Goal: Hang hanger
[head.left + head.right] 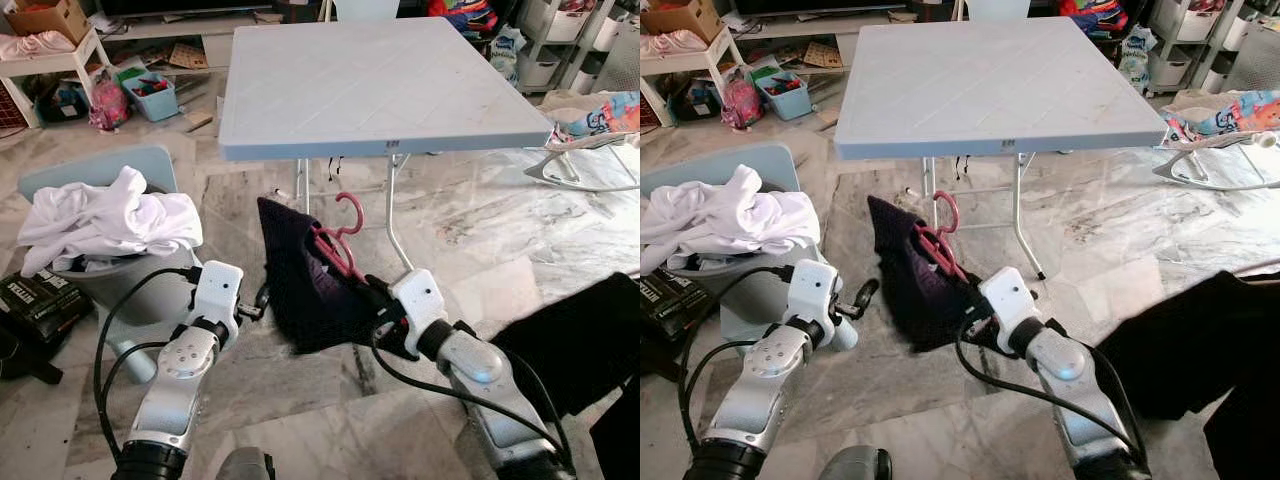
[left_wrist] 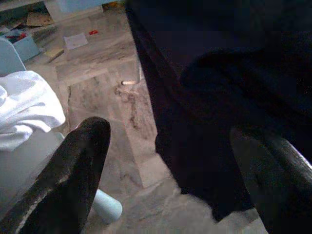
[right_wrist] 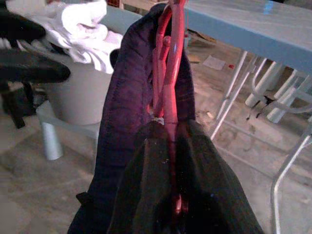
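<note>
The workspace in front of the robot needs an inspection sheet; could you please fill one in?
Surface: marble floor; light blue folding table ahead, top bare.
Job's things: pink hanger carrying a dark garment, held off the floor below the table edge.
Clutter: white clothes heaped on a grey basket; black box beside it; black fabric at right.
Grippers: right gripper shut on the hanger; left gripper open beside the garment.
Cables: black cables looped along both arms.
Surroundings: shelves, toy bins and a baby bouncer behind.
</note>
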Tool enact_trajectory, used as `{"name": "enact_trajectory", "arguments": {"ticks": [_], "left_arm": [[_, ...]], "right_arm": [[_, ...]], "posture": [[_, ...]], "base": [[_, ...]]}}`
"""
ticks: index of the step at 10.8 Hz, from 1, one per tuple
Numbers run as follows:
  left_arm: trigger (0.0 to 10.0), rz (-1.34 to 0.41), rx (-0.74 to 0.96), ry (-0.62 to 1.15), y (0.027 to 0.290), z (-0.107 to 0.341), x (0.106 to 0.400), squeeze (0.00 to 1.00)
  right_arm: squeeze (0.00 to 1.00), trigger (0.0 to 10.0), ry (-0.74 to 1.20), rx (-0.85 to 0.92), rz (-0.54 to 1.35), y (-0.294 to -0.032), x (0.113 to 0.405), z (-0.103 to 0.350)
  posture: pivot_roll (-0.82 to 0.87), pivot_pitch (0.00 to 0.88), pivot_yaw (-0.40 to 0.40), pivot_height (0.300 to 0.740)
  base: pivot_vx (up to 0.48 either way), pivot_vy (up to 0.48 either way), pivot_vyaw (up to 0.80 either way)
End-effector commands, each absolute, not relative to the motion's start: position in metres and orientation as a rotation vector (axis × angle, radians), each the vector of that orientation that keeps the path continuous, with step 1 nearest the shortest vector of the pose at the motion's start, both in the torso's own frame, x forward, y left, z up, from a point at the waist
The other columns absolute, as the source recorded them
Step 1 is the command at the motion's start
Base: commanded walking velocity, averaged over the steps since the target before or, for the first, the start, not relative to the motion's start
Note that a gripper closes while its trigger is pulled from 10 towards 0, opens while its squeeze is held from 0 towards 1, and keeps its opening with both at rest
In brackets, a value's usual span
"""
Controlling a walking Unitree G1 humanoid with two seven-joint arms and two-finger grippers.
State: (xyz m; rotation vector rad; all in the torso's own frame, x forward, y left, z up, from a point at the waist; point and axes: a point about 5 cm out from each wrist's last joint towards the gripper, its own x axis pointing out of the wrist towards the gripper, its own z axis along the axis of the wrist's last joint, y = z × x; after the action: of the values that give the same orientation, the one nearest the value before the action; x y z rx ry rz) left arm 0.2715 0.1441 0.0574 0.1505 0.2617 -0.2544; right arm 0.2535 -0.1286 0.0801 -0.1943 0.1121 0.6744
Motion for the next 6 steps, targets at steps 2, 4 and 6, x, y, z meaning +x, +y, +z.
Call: {"name": "enact_trajectory", "arguments": {"ticks": [2,4,6], "left_arm": [[10.0,-0.266,0.144,0.248,0.138,0.063,0.281,0.0],[10.0,-0.284,0.134,0.237,0.131,0.067,0.289,0.0],[10.0,-0.31,0.12,0.221,0.123,0.072,0.294,0.0]], "right_arm": [[0.0,10.0,0.058,-0.135,0.785,-0.116,0.25,0.098],[0.0,10.0,0.045,-0.098,0.75,-0.111,0.253,0.102],[0.0,10.0,0.007,-0.039,0.61,-0.112,0.267,0.11]], "posture": [[-0.04,0.0,0.007,0.74],[-0.04,0.0,0.009,0.74],[-0.04,0.0,0.011,0.74]], "base": [[0.0,0.0,0.0],[0.0,0.0,0.0],[0.0,0.0,0.0]]}}
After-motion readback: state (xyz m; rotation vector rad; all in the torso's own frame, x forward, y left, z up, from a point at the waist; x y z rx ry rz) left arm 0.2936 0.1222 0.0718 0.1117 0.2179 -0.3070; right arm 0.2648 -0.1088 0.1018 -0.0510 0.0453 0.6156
